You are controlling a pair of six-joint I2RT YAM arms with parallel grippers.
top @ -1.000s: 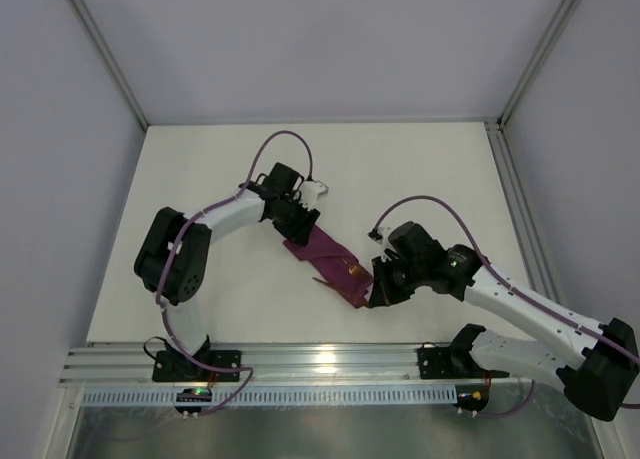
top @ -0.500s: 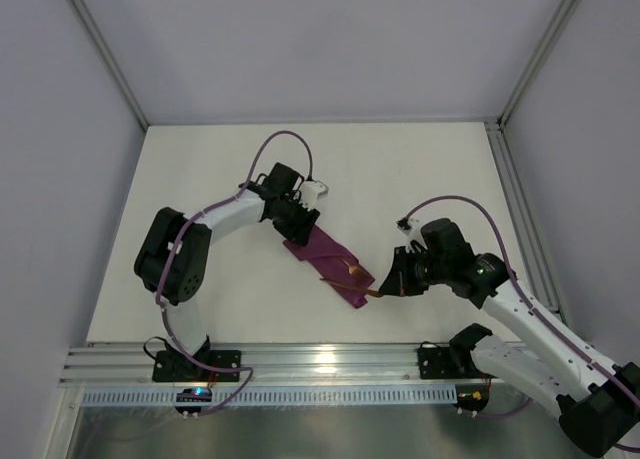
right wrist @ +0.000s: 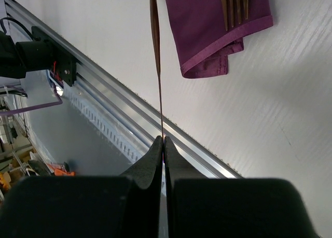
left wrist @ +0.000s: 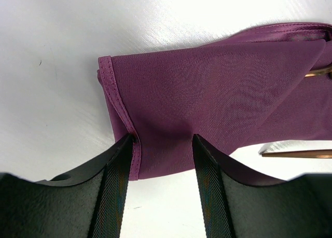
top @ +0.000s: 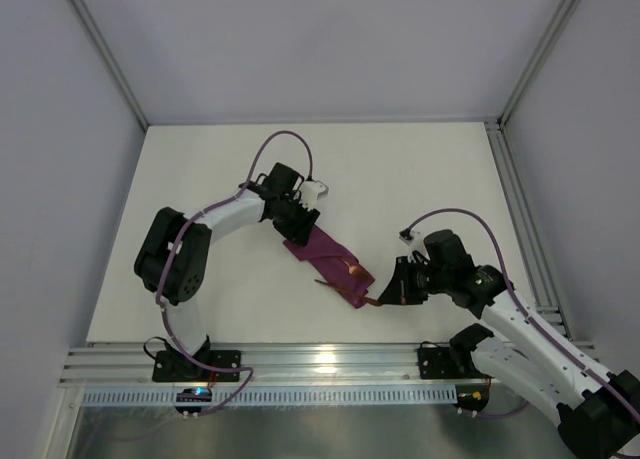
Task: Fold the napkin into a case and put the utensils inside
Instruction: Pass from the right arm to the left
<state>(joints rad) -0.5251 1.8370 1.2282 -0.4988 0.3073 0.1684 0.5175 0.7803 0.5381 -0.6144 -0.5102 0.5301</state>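
The plum-purple napkin (top: 328, 256) (left wrist: 207, 87) lies folded into a narrow case, slanting across the middle of the table. My left gripper (top: 297, 229) (left wrist: 162, 144) is open, with both fingertips resting on the cloth's upper-left end. A copper fork (top: 352, 270) lies on the case's lower-right end, its tines (right wrist: 233, 3) showing in the right wrist view. My right gripper (top: 388, 294) (right wrist: 162, 139) is shut on the thin copper knife (right wrist: 155, 46), which is held edge-on beside the case's near edge. The knife's far end (left wrist: 295, 154) shows beside the cloth.
An aluminium rail (top: 320, 362) (right wrist: 104, 87) runs along the table's near edge, just behind my right gripper. A metal frame strip (top: 520, 209) borders the table on the right. White walls close off the left and the far side.
My right arm has shifted only slightly to the right with the knife, staying beside the case's lower-right end. My left gripper and the cloth have stayed put.
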